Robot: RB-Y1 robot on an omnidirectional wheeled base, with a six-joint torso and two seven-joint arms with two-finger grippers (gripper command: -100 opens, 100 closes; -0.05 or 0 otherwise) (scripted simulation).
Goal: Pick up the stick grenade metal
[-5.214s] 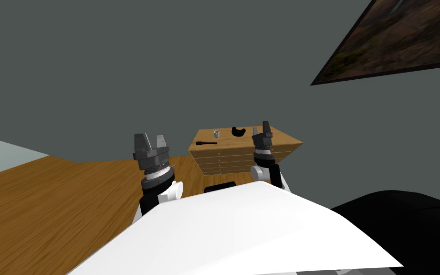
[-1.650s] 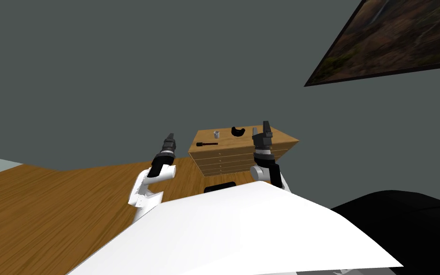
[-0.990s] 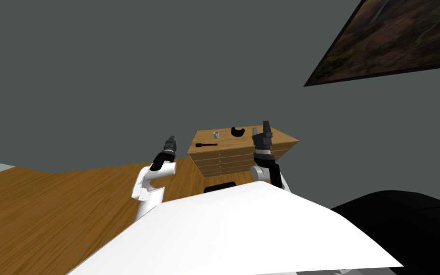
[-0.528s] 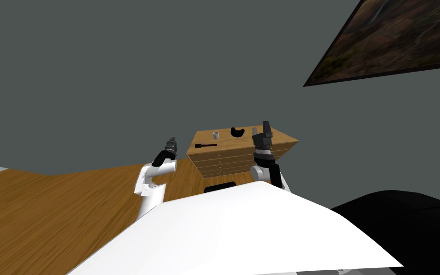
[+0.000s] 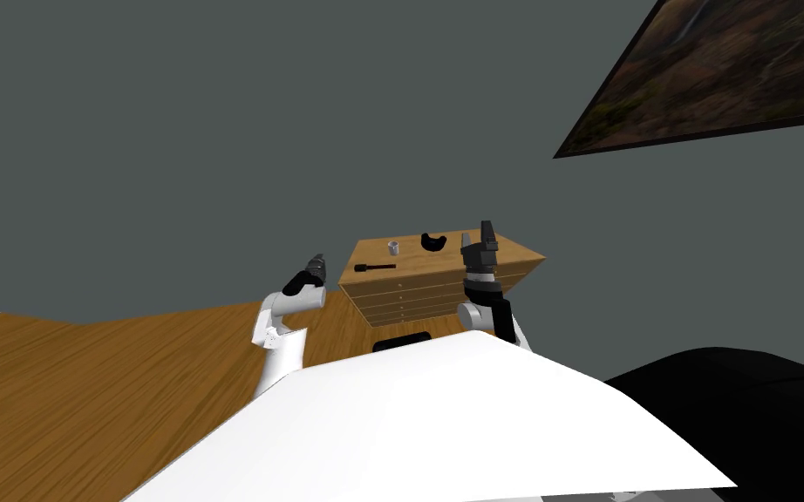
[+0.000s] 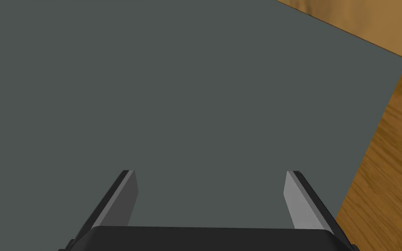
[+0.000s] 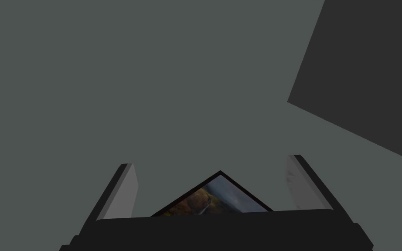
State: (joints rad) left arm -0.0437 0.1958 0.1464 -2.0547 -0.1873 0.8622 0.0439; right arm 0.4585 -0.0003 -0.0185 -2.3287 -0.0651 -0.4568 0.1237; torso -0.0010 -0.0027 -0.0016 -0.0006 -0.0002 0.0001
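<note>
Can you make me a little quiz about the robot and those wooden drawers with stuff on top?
1. Where does the dark stick lie? A: on the floor. B: on top of the wooden drawer chest. C: between a gripper's fingers.
2. True or false: the left gripper has its fingers shut.
3. How many things lie on the chest's top?
Key: 1 is B. 2 is false; the fingers stand open. 3 is three: the stick, a small grey cup and a black curved thing.

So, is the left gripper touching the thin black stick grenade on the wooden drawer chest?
Apart. Head view shows grey wall between left gripper and stick grenade; its fingers stand open.
</note>
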